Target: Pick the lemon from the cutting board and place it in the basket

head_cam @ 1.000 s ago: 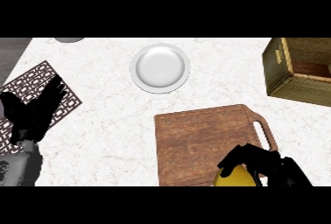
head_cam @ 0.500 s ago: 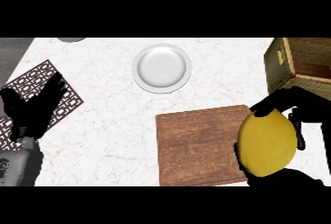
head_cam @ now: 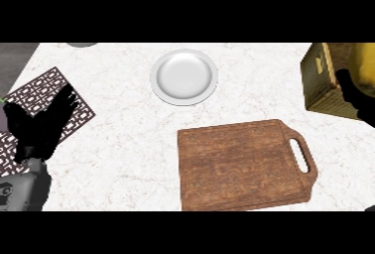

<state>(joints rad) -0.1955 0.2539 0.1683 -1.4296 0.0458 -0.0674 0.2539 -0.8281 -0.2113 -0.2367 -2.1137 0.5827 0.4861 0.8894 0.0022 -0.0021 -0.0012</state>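
- The left robot hand (head_cam: 40,126) rests at the frame's left edge, black fingers straight and pointing up, holding nothing, partly over a dark lattice-patterned mat (head_cam: 51,96).
- A white marbled tabletop (head_cam: 117,149) carries a round, glossy white plate (head_cam: 184,76) at upper centre.
- A brown, wood-grained cutting board (head_cam: 238,166) with a slotted handle lies bare at lower centre-right.
- At the upper right edge, the right robot hand (head_cam: 357,96) shows over the wooden basket (head_cam: 322,79); its grip cannot be told. A yellow shape there may be the lemon (head_cam: 364,59).
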